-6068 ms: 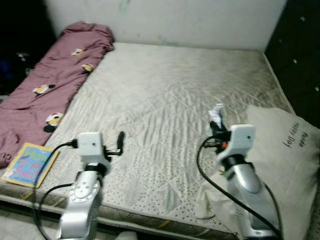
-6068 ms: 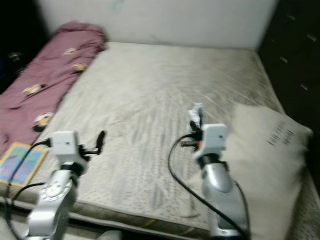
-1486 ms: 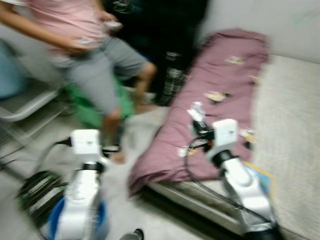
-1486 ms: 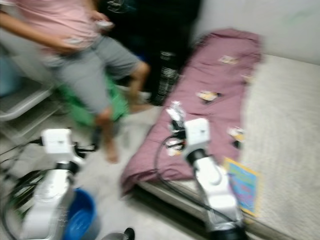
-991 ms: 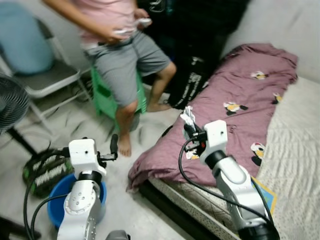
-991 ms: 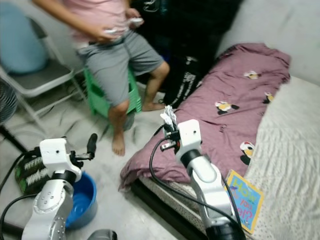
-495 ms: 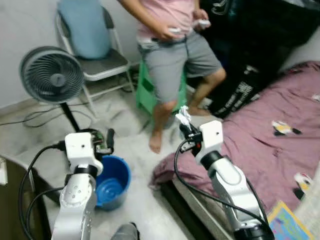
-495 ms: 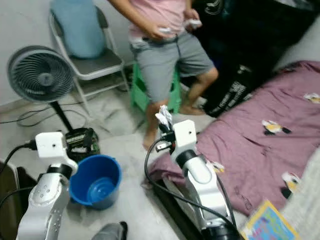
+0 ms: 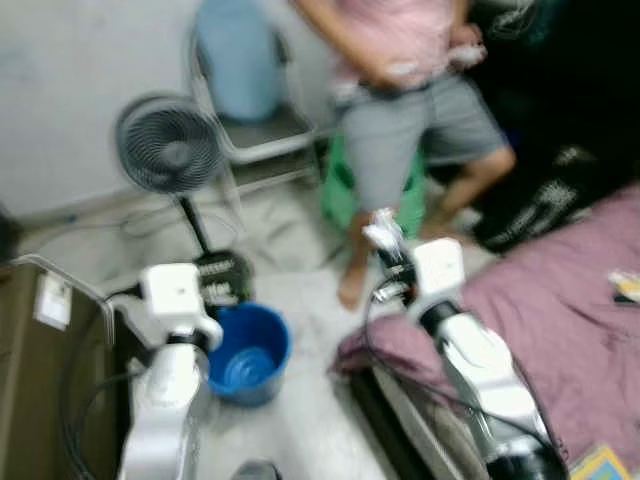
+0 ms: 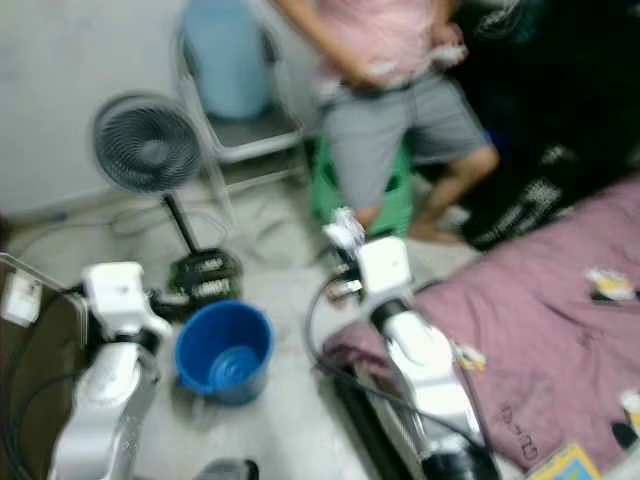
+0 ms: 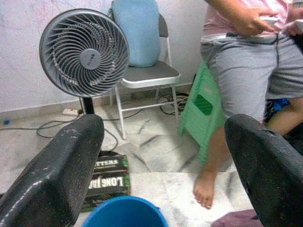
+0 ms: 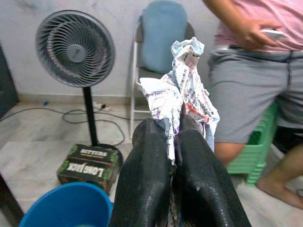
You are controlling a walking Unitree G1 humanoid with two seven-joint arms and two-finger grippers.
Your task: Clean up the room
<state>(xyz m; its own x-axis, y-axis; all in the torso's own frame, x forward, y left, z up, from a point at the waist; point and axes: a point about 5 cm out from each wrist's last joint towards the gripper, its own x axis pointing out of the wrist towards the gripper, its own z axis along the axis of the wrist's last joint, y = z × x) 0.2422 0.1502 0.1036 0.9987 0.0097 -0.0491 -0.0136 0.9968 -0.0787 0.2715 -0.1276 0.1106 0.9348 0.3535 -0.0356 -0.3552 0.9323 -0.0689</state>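
My right gripper (image 12: 173,130) is shut on a crumpled printed paper wrapper (image 12: 182,85), which sticks up from between its black fingers. In the left eye view that gripper (image 9: 390,262) is held up in front of me, beside the corner of the bed. A blue bucket (image 9: 248,352) stands on the floor below and to the left of it, its rim (image 12: 66,208) low in the right wrist view. My left gripper (image 11: 163,142) is open with nothing in it, held high, to the left of the bucket.
A standing fan (image 9: 168,150) and a folding chair with a blue cushion (image 9: 250,80) are behind the bucket. A person (image 9: 420,100) sits on a green stool (image 9: 345,190). A small dark box (image 11: 106,177) lies by the fan's base. A purple blanket (image 9: 560,300) covers the bed at right.
The whole view has swung left, away from the bed toward the floor, so bucket and fan now sit nearer the middle. The right gripper still holds the paper.
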